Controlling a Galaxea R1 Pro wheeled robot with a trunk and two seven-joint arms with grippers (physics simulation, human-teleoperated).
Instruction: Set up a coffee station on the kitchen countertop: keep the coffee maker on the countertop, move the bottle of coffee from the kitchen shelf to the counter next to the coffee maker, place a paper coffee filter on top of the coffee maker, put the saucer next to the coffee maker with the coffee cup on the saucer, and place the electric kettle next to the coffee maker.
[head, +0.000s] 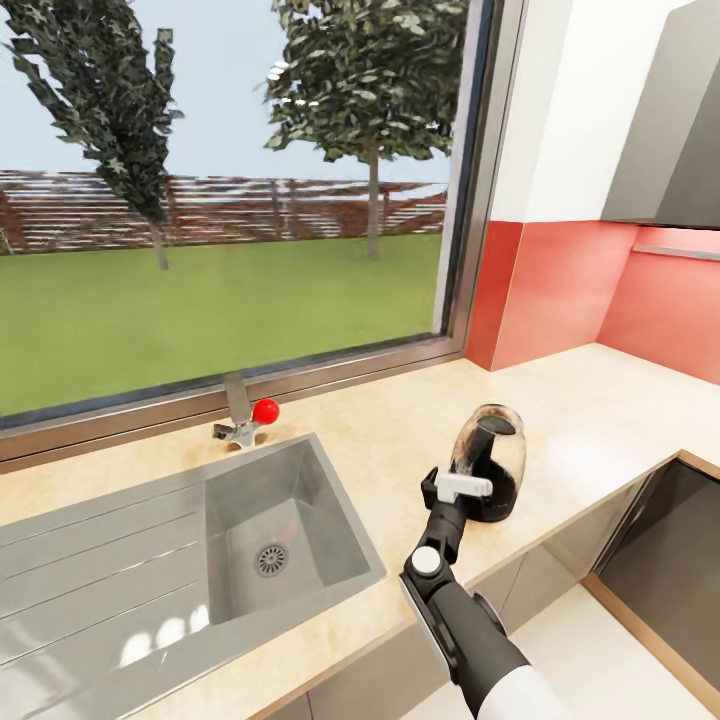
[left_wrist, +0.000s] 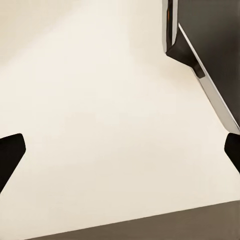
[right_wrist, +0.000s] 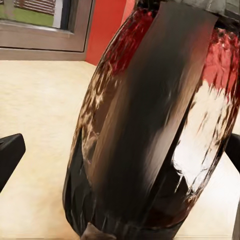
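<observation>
The electric kettle (head: 490, 460), rounded clear glass with dark contents and a black base, stands upright on the kitchen countertop (head: 400, 430) near its front edge, right of the sink. My right gripper (head: 462, 488) is at the kettle's near side, at handle height. In the right wrist view the kettle (right_wrist: 150, 125) sits close up between the two spread fingertips (right_wrist: 10, 155), its dark handle facing the camera, so this gripper (right_wrist: 122, 152) is open. The left gripper (left_wrist: 120, 155) is open over a bare cream surface. The coffee maker, bottle of coffee, paper coffee filter, saucer, coffee cup and kitchen shelf are out of view.
A steel sink (head: 225, 480) with a drainboard is set into the counter at the left, with a red-knobbed tap (head: 262, 411) behind it under a big window. A red backsplash (head: 560, 290) runs along the right. A dark recessed panel (head: 670, 560) lies right of the kettle.
</observation>
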